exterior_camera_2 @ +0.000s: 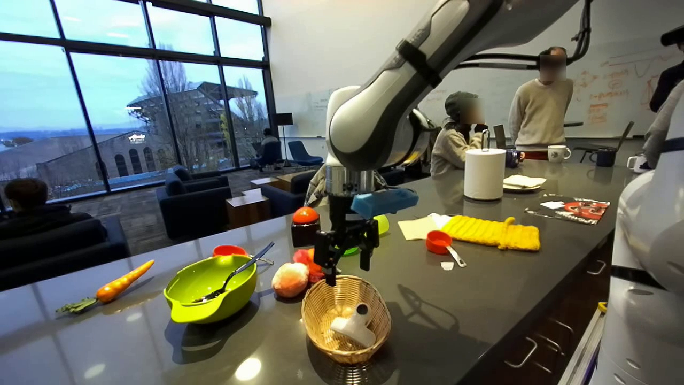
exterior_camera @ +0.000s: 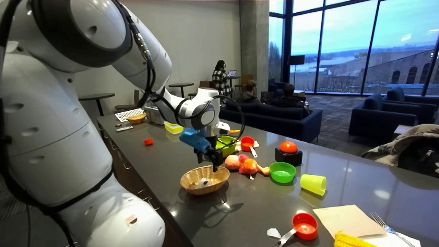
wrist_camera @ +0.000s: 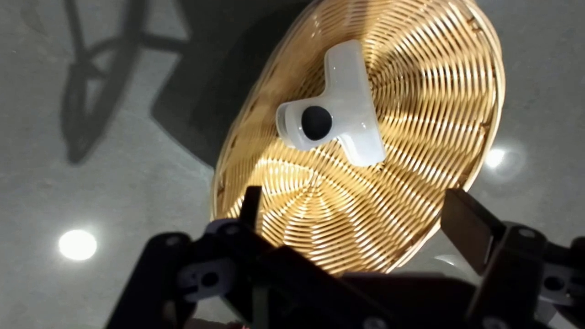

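Note:
My gripper (wrist_camera: 353, 194) is open and empty, its two black fingers wide apart over the near end of a wicker basket (wrist_camera: 429, 123). In both exterior views the gripper (exterior_camera: 208, 164) (exterior_camera_2: 348, 271) hangs just above the basket (exterior_camera: 187, 184) (exterior_camera_2: 316, 323), at its far rim. I cannot tell whether a fingertip touches the rim. A white T-shaped plastic piece with a black round spot (wrist_camera: 354, 105) lies inside the basket, ahead of the fingers. The white piece also shows in both exterior views (exterior_camera: 203, 184) (exterior_camera_2: 355, 327). Nothing is between the fingers.
A peach-coloured round fruit (exterior_camera_2: 290, 280), a green bowl (exterior_camera: 282, 172) and a lime bowl with a fork (exterior_camera_2: 214, 289) stand near the basket. A red-orange button on a black box (exterior_camera: 288, 152), a yellow cup (exterior_camera: 313, 184) and a red measuring cup (exterior_camera: 305, 226) stand farther along the counter.

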Robot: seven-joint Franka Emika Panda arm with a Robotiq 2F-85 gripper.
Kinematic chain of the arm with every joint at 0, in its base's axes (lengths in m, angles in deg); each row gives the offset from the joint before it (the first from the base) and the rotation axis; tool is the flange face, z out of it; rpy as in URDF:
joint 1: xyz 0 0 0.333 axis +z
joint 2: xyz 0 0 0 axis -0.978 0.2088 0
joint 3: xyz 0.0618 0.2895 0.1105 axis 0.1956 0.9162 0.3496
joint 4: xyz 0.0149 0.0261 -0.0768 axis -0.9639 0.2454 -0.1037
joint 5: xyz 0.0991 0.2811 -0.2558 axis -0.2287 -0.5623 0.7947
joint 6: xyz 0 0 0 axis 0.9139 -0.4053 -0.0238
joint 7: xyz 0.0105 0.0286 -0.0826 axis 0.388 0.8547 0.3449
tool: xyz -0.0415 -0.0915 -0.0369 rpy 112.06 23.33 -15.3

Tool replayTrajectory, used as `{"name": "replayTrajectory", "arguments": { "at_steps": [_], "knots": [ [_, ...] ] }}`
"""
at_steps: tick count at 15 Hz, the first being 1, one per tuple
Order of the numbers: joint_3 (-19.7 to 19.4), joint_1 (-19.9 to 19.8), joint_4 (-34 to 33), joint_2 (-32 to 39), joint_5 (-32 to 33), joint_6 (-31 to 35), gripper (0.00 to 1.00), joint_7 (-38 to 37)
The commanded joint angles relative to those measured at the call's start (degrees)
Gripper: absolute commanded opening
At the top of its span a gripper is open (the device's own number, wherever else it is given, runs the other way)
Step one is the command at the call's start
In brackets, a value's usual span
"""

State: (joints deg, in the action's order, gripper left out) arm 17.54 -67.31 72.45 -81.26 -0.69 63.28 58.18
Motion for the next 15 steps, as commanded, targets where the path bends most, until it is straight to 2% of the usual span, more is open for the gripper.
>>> {"name": "replayTrajectory", "arguments": {
  "at_steps": [1,15],
  "knots": [
    [-0.5,0.7,-1.2,1.9,-1.8,-0.6,1.00,1.4],
    [-0.2,1.3,-0.2,4.9,-6.6,-0.6,1.00,3.1]
  ]
}}
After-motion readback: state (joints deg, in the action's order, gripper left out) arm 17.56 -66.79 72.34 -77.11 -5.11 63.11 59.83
